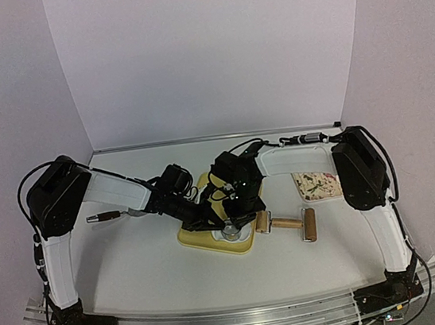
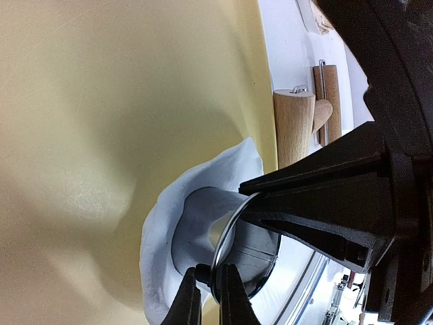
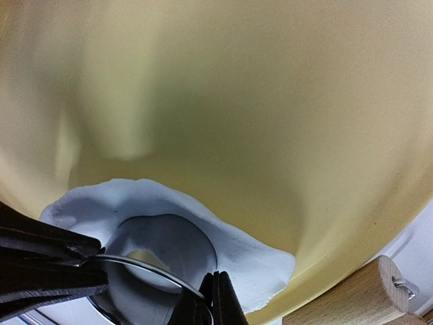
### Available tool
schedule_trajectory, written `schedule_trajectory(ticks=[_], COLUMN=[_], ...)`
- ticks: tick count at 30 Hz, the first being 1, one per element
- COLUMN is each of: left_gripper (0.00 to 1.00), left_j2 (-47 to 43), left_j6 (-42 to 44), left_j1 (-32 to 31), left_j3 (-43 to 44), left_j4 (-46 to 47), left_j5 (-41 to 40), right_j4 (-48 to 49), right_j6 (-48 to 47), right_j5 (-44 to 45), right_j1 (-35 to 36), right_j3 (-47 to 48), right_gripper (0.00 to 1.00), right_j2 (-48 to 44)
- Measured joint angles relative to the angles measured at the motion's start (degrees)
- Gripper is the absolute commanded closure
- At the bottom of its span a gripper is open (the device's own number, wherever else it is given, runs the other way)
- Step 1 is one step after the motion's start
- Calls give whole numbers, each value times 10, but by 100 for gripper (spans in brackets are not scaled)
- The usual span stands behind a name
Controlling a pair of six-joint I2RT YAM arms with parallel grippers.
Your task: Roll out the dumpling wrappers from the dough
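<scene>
I'm at the cutting step. The ring cutter sits on the rolled dough sheet at the near edge of the yellow board, and both arms have hold of it. The left gripper has its jaws pinched together on the cutter's thin rim from the far-left side. The right gripper is clamped on the same rim a little way round.

Inside the ring is a round, shadowed patch, which I take to be the dumpling wrapper being stamped out. I can't tell whether it is cut free of the sheet. I see no finished discs laid out anywhere else.

The rolling pin lies just to the right of the board, with nothing holding it.

For the next move I'd want even downward pressure from both arms, perhaps a slight twist. Then I'd lift straight up so the disc stays on the board. The dough looks soft, so tilting the ring could tear or drag the sheet.
</scene>
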Motion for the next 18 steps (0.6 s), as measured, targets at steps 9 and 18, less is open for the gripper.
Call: schedule_trajectory(ticks=[9, 18], left_gripper=[96, 95], left_j2=[6, 8], left_j6=[0, 2], left_j1=[-2, -2], left_j3=[23, 26], left_j4=[-27, -30], left_j5=[-12, -12], right_j4=[-27, -24], right_j6=[0, 0], right_j5=[-14, -24], right_j1=[-12, -15], right_j3=[27, 22], right_gripper=[100, 100], right_j2=[15, 14])
